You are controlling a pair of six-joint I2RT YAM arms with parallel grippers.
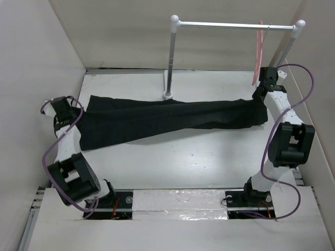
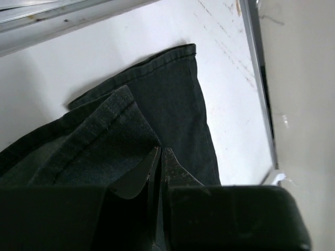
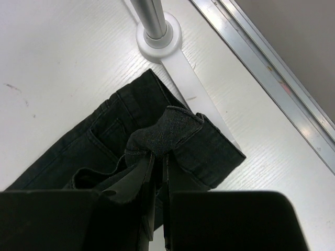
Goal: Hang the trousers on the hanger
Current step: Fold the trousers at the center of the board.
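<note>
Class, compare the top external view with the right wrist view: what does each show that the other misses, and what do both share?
Only top: the pink hanger on the rail, the left hand, the full length of the trousers. Only right wrist: fabric pinched in the shut right hand, pocket seams. Both: the black trousers on the white table.

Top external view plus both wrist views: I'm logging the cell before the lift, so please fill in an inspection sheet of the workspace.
Surface: white table, faint scuffs.
Job's things: black trousers lie stretched across the table; pink hanger hangs near the rail's right end.
Clutter: nothing seen.
Grippers: left gripper shut on the trousers' left end; right gripper shut on their right end, fabric bunched.
Cables: a purple cable loops along each arm.
Surroundings: plain walls on three sides.
</note>
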